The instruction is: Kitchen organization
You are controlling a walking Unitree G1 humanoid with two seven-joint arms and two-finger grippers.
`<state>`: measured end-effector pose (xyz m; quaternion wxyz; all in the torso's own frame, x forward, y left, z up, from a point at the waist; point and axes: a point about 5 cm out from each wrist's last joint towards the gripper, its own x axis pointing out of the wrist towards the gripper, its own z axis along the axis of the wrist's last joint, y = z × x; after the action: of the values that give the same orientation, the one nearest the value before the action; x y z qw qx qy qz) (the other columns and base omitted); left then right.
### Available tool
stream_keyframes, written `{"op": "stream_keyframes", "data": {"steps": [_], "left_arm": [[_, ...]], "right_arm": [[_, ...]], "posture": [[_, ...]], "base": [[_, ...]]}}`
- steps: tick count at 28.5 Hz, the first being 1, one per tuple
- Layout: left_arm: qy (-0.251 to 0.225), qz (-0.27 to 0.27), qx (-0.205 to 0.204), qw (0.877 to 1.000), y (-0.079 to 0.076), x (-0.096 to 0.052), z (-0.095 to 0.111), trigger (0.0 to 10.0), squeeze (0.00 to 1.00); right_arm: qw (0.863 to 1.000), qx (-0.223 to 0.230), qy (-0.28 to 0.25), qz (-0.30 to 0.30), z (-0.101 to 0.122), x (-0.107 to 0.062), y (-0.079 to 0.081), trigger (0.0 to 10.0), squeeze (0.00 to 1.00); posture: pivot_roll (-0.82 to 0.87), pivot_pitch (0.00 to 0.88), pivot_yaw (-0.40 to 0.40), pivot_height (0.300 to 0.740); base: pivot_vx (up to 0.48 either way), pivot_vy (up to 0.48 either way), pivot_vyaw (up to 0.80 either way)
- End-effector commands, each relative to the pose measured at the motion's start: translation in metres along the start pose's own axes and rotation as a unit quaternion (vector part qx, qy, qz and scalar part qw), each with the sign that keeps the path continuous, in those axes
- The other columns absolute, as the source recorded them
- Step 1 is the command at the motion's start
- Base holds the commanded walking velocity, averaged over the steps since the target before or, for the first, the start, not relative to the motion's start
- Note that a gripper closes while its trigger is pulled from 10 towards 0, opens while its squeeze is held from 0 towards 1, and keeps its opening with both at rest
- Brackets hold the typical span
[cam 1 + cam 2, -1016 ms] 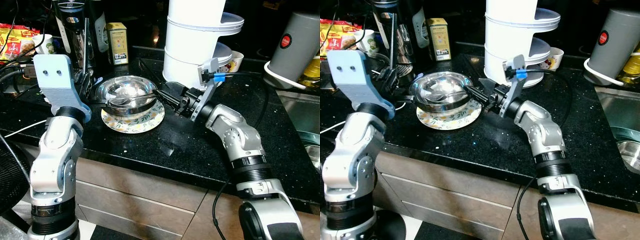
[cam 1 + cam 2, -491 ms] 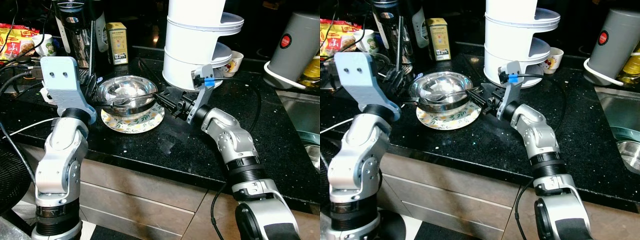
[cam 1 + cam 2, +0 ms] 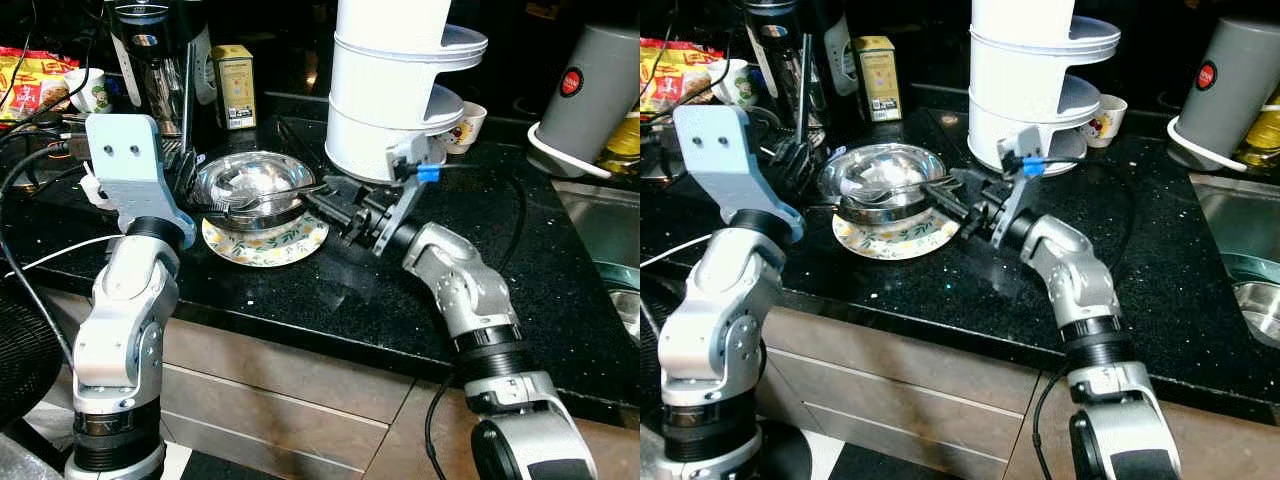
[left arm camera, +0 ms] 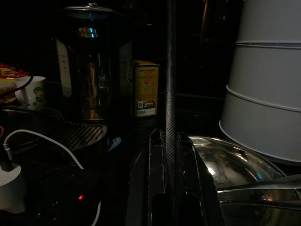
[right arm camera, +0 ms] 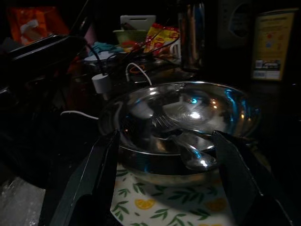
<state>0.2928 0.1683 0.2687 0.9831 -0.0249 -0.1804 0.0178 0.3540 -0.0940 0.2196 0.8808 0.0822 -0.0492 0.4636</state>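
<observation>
Right gripper [image 3: 322,203] spread, seemingly at bowl [image 3: 253,185]

Black speckled desk [image 3: 330,300]; coffee maker [image 3: 150,60] and yellow box [image 3: 236,87] at back, grey thermos [image 3: 590,90] far right, sink [image 3: 600,235] beside it, snack packets [image 3: 30,80] far left.

— What's that bowl [image 3: 252,186] by my right claw [image 3: 325,203]?

— Polished steel, mirror-bright, with a metal spoon [image 5: 190,153] inside; under it a glazed plate [image 3: 265,240] printed with leaves.

— And my desk [image 3: 330,290]?

— Glossy black stone, speckled. My claw's fingers [image 5: 89,181] are matt black; the tiered stand [image 3: 385,90] is smooth white plastic.
</observation>
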Motion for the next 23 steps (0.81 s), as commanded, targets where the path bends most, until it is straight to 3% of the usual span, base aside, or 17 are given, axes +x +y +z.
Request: {"op": "stream_keyframes", "data": {"steps": [1,11,13,16,23], "left_arm": [[0.01,-0.002,-0.007,1.0,-0.001,0.001,-0.004,10.0,0.0],[0.009,-0.001,-0.006,1.0,0.0,0.001,-0.004,10.0,0.0],[0.01,0.0,-0.006,1.0,0.001,0.0,-0.005,10.0,0.0],[0.01,0.001,-0.007,1.0,0.001,0.0,-0.005,10.0,0.0],[0.01,0.0,-0.008,1.0,0.0,0.001,-0.005,10.0,0.0]], "right_arm": [[1.0,-0.005,0.006,0.012,-0.001,0.002,0.005,10.0,0.0],[1.0,-0.002,-0.004,-0.003,0.002,0.004,0.003,10.0,0.0],[0.998,-0.031,0.039,-0.033,-0.008,0.008,0.001,10.0,0.0],[0.996,-0.043,0.06,-0.053,-0.015,0.01,0.0,10.0,0.0],[0.997,-0.019,0.041,-0.064,-0.015,0.015,0.003,10.0,0.0]], "posture": [[0.08,0.0,-0.051,0.74],[0.08,0.0,-0.053,0.74],[0.08,0.0,-0.052,0.74],[0.07,0.0,-0.051,0.74],[0.07,0.0,-0.048,0.74]], "base": [[0.0,0.0,0.0],[0.0,0.0,0.0],[0.0,0.0,0.0],[0.0,0.0,0.0],[0.0,0.0,0.0]]}}
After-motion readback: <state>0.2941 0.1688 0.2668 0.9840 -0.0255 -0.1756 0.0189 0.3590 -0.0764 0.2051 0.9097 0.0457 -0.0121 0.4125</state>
